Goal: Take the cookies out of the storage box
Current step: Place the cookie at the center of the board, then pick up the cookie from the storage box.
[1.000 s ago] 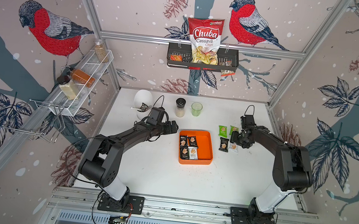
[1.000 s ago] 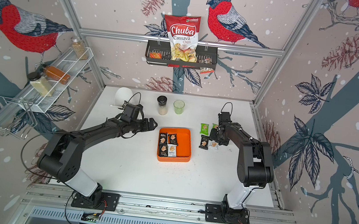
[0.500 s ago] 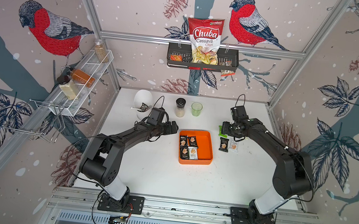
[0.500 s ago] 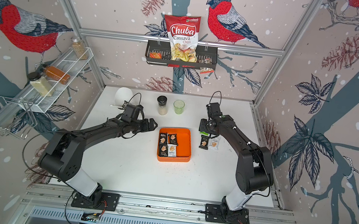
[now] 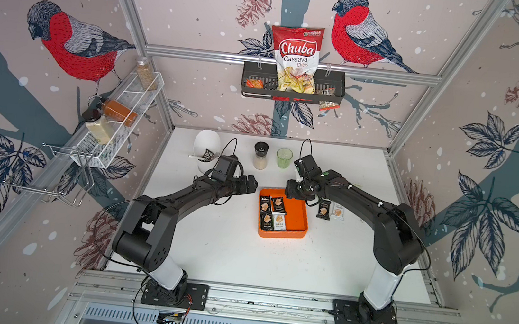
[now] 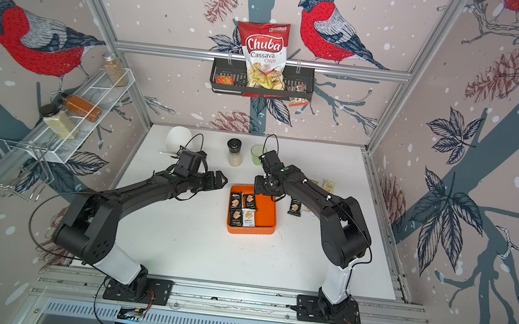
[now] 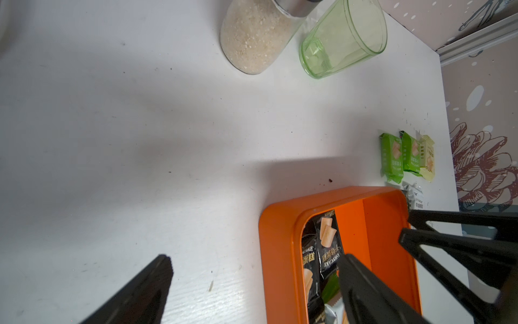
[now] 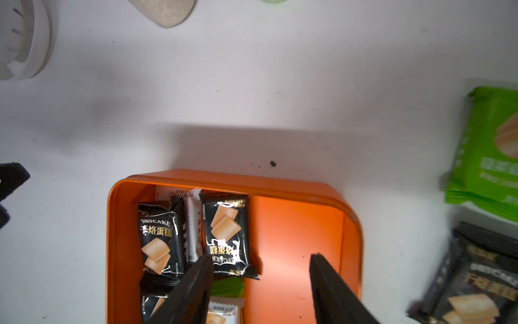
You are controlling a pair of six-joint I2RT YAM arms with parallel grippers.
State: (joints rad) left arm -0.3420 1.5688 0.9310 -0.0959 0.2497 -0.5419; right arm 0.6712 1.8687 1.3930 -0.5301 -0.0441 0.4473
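Cookies (image 5: 272, 212): several packets in storage box (image 5: 297, 218), counter (image 5: 224, 249) centre; more lie loose at box's 3 o'clock. Right fingers (image 8: 193, 289) released, empty, over box. Left fingers (image 7: 364, 283) released at box's 10 o'clock.

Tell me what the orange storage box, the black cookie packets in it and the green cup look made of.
Storage box: seemingly moulded plastic, smooth, slight sheen, rounded corners.
Black cookie packets: likely plastic film, glossy, crinkled highlights.
Green cup: see-through tinted plastic or glass; unclear which.
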